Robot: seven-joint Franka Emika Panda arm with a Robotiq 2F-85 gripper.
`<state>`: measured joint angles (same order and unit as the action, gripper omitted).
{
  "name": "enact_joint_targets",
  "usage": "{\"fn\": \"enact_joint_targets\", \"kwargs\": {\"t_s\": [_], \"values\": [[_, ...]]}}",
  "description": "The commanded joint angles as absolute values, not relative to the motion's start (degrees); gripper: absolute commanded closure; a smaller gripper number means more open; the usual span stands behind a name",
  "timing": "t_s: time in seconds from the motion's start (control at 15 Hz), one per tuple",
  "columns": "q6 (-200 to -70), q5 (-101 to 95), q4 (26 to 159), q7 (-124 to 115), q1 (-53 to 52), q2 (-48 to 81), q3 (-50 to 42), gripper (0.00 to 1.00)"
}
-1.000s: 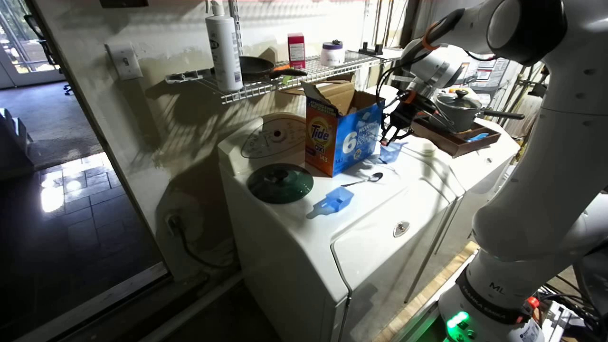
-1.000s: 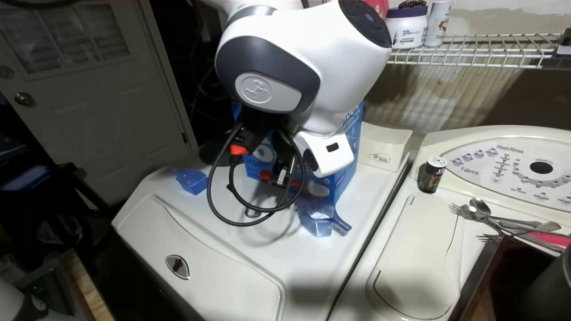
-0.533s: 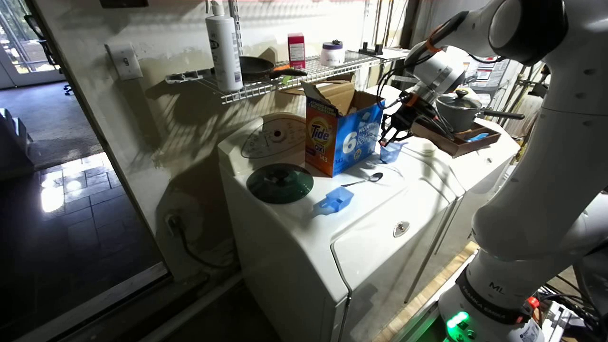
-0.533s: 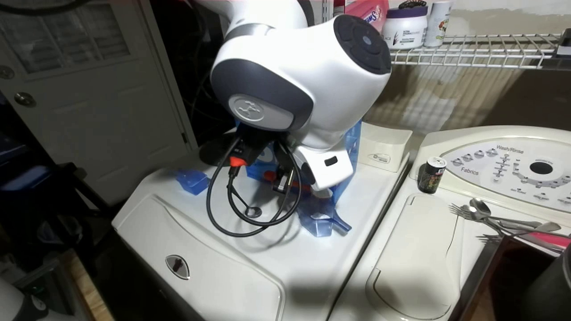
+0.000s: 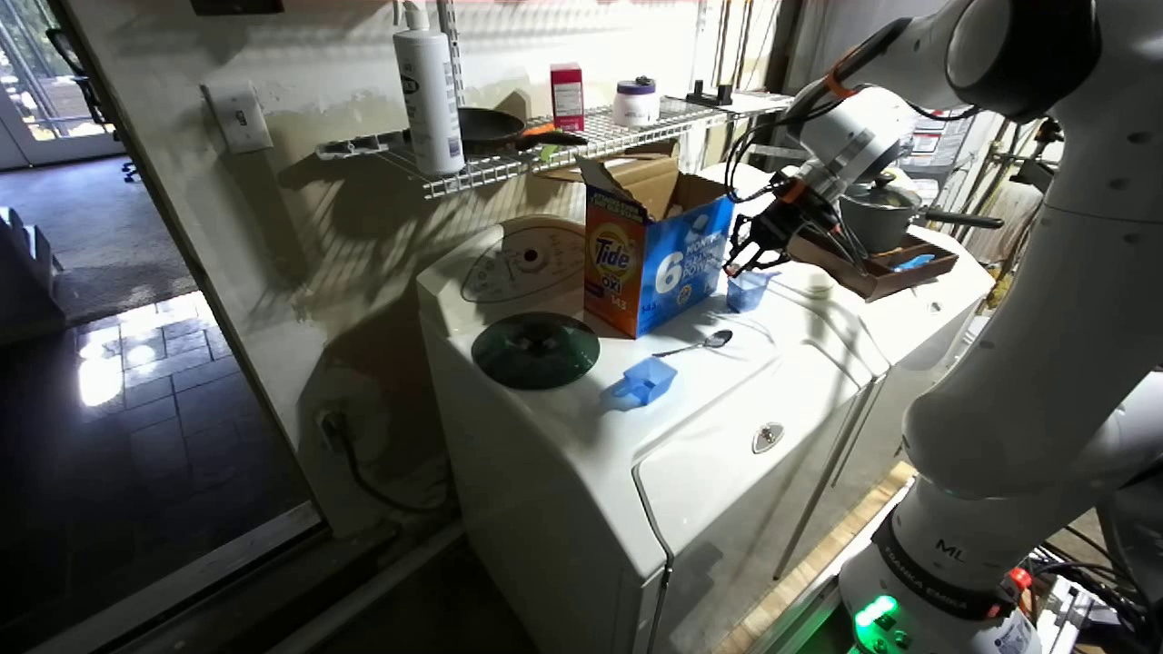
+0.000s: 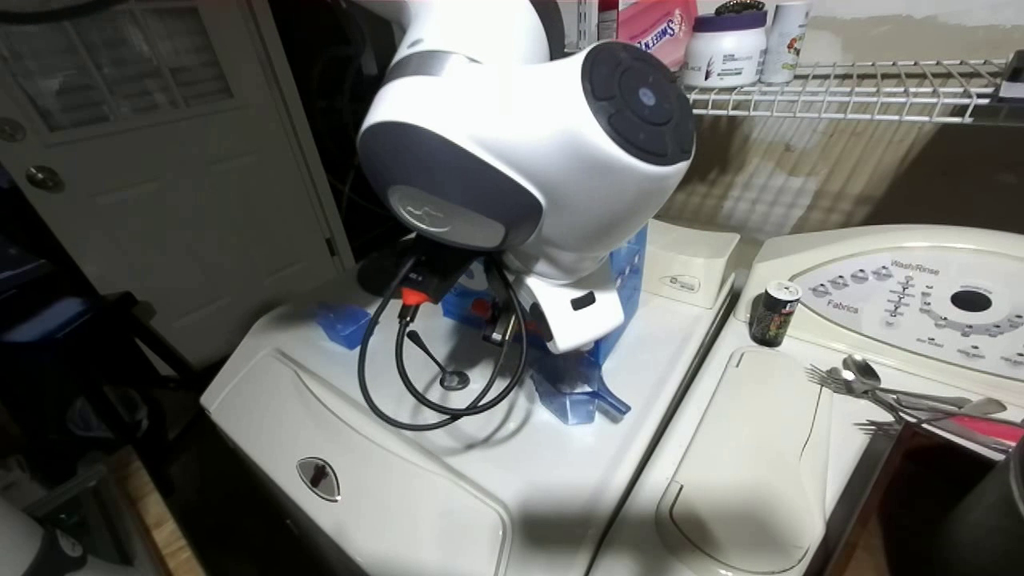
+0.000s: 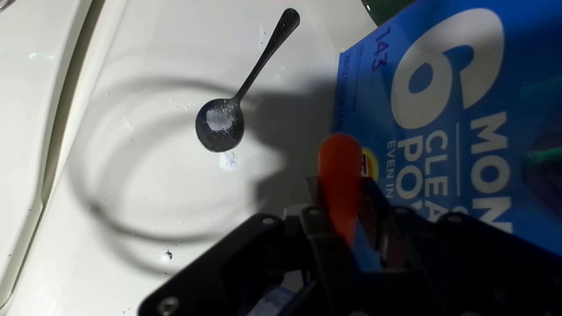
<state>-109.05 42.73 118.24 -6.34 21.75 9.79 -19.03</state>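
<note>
Gripping the orange handle (image 7: 339, 160), your gripper (image 7: 340, 195) hangs beside the detergent box (image 5: 686, 272), the blue cup (image 5: 747, 294) near below. You seem to be working at the cup; next calls for steadiness.

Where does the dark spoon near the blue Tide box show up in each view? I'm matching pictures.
In an exterior view: spoon, right of center, handle pointing left.
In an exterior view: spoon, lower half, left of center.
Wrist view: spoon, upper half, mostly left of center, handle pointing up.
Shared landmark: the blue Tide box.
</note>
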Motion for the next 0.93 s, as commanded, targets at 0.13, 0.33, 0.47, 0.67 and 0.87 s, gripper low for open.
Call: {"fn": "enact_joint_targets", "kwargs": {"t_s": [0.13, 0.33, 0.47, 0.67, 0.87], "values": [[-111.36, 44.91, 121.84, -5.95, 21.71, 6.75, -19.74, 0.94], [-112.38, 45.34, 122.52, -5.81, 21.58, 6.03, -19.73, 0.94], [-112.77, 45.41, 122.69, -5.91, 21.51, 5.81, -19.71, 0.94], [-112.02, 43.87, 122.95, -6.82, 21.2, 5.22, -19.68, 0.94], [-111.9, 41.61, 123.42, -8.23, 20.56, 4.18, -19.53, 0.94]]}}
